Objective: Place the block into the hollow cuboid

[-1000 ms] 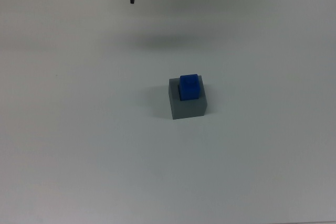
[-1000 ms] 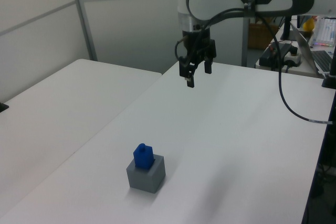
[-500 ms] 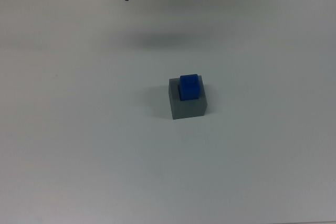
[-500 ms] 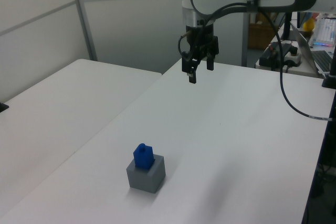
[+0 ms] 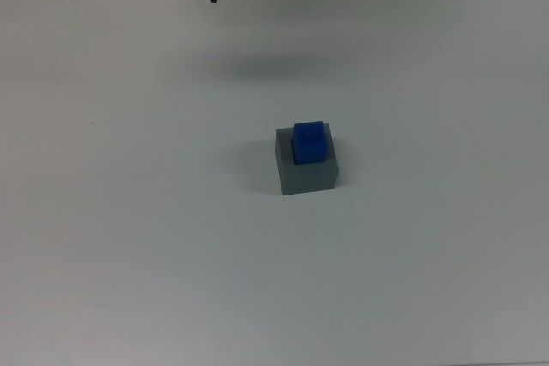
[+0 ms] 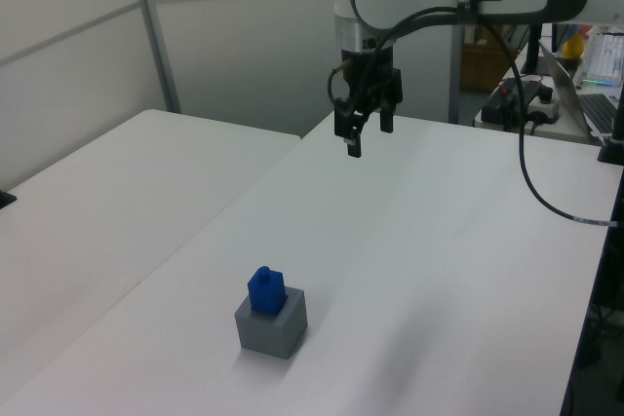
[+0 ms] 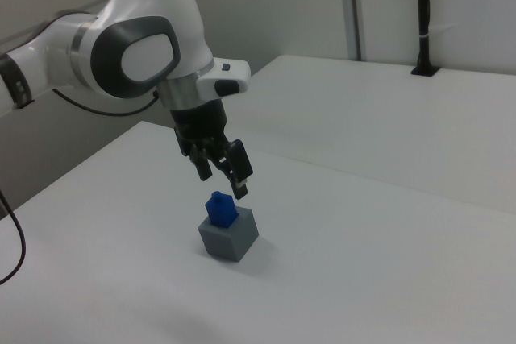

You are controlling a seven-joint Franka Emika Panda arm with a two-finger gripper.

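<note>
A: Status of the gripper [image 6: 363, 136]?

B: Raised high above the bench [image 5: 429, 237], near the far edge in the top view. The 2 fingers are spread apart and hold nothing.

A: Location of the block [image 5: 309, 141]?

B: Seated upright in the recess of the hollow cuboid [image 5: 306, 171], its upper part protruding above the rim. Both stand near the bench centre, well apart from the gripper.

A: Task progress?

B: Judged complete: insertion done, block released. Nothing appears to remain except parking the arm.
</note>
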